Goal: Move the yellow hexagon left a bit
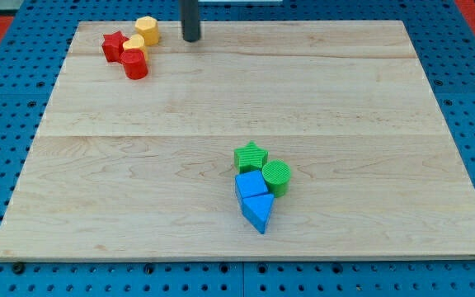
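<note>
The yellow hexagon (pixel 147 30) sits near the top left of the wooden board (pixel 138 165). A second yellow block (pixel 134 44) touches it at its lower left. A red star (pixel 114 45) and a red cylinder-like block (pixel 134 63) crowd against that yellow block. My tip (pixel 190 38) comes down from the view's top and rests on the board just right of the yellow hexagon, with a small gap between them.
A cluster sits at lower centre-right: a green star (pixel 251 156), a green cylinder (pixel 276 176), a blue cube (pixel 251 185) and a blue triangle (pixel 258 212). Blue pegboard (pixel 7 124) surrounds the board.
</note>
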Available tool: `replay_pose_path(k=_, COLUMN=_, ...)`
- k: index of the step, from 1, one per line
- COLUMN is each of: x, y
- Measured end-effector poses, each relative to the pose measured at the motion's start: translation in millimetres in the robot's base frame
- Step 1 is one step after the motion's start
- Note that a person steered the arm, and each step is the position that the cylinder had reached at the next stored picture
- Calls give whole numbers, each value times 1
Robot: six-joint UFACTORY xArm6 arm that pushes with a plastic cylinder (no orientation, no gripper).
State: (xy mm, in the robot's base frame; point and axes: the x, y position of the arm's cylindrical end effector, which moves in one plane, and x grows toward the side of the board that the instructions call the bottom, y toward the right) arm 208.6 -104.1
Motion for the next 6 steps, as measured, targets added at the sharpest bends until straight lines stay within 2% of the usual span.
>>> replay_pose_path(k=1, x=-12, y=-35)
replay_pose_path(k=3, x=4, y=-27)
replay_pose_path(k=5, x=7, y=-61)
replay_pose_path(k=6, x=24, y=-36)
